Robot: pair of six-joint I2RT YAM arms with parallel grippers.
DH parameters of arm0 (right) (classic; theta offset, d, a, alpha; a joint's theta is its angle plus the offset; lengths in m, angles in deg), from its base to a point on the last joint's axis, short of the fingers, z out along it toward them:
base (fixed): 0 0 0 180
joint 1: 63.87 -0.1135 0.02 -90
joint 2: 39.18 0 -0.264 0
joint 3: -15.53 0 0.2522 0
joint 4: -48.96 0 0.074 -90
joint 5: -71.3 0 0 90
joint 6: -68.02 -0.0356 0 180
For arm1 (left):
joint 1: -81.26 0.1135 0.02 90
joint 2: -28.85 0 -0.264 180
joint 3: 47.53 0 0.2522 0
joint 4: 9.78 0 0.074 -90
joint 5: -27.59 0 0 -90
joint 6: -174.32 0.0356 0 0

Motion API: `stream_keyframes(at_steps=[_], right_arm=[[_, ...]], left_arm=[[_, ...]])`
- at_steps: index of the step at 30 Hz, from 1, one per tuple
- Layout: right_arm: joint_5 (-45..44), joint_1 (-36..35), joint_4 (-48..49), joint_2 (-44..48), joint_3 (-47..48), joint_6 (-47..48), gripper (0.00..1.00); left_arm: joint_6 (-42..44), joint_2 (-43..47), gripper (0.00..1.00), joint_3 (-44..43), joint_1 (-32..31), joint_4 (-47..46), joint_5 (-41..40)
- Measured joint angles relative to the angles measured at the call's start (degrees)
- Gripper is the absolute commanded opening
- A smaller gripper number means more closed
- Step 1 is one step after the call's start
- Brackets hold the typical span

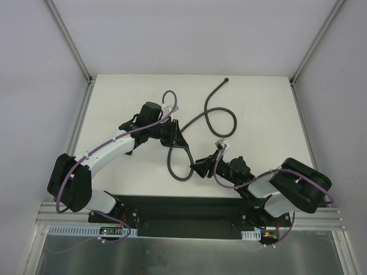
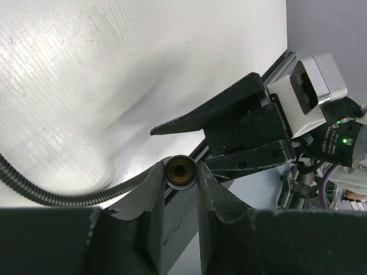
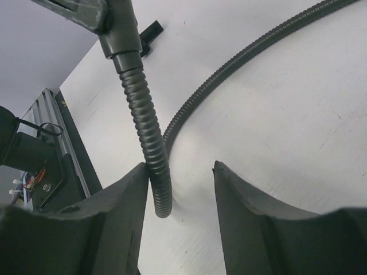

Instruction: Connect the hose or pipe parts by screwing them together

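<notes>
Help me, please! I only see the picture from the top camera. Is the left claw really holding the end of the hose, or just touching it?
Observer: The left wrist view shows the left gripper shut on the hose, one finger on each side.
Operator: What does the end look like?
Observer: The hose end is round, with a small brass-coloured hole facing that camera.
Operator: And the other claw?
Observer: In the right wrist view the right gripper is open, and the hose touches only one finger.
</notes>
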Motion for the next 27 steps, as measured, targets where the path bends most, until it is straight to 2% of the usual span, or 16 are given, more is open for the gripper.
stream_keyframes(at_steps=[1,4,12,27], right_arm=[[-0.17,0.0,-0.26,0.0,0.0,-0.04,0.59],[-0.46,0.04,-0.5,0.15,0.44,0.02,0.62],[-2.62,0.07,-1.31,2.73,4.59,0.09,0.64],[-4.02,0.09,-1.6,4.11,9.88,0.9,0.48]], left_arm=[[-0.52,0.9,0.0,0.35,-0.02,-0.11,-0.35],[-2.19,2.64,0.0,1.11,-0.04,-0.63,-1.49],[-4.87,3.15,0.0,1.31,-0.04,-1.14,-2.82],[-7.34,3.19,0.0,1.31,-0.04,-1.16,-2.84]])
